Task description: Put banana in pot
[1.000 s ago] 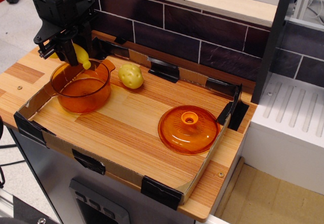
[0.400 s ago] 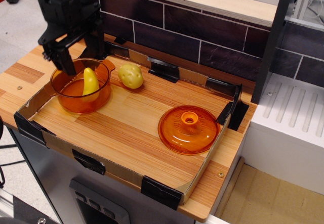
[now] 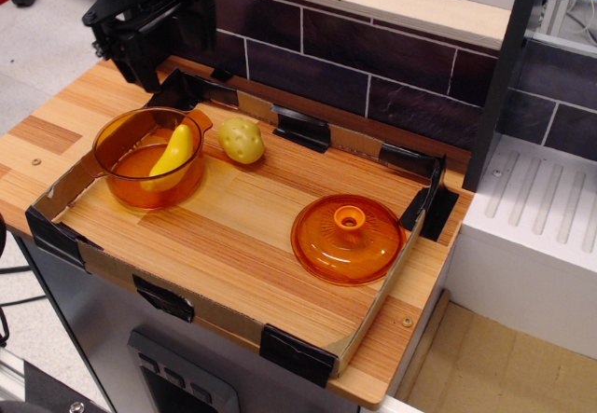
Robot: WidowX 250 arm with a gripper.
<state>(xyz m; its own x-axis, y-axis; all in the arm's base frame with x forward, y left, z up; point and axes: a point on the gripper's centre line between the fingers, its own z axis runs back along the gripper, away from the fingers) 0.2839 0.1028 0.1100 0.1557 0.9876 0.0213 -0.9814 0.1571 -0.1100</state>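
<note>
From my seat I see the banana (image 3: 174, 156) lying inside the pot (image 3: 149, 157), and it is leaning rather than flat. Its long axis runs on a diagonal: the upper end points up and toward the right, resting against the pot wall on the side nearest the potato (image 3: 242, 140), while the lower end sits down on the pot floor toward the middle. The curve bows toward the right-hand wall. The pot stands upright at the left end of the wooden tabletop (image 3: 242, 217), inside the low cardboard border held with black tape.

The claw (image 3: 140, 54) hangs above and behind the pot, well clear of its rim, with nothing between its fingers. Its dark fingers appear spread apart, though the black body against the dark tiles makes the gap hard for me to read with full confidence. It touches neither banana nor pot.

The potato sits on the tabletop just beside the pot's right handle, apart from it by a small gap. The orange lid (image 3: 348, 239) lies knob up, well apart from the pot, toward the right near corner of the bordered area. A dark tiled wall (image 3: 373, 59) runs along the back.
</note>
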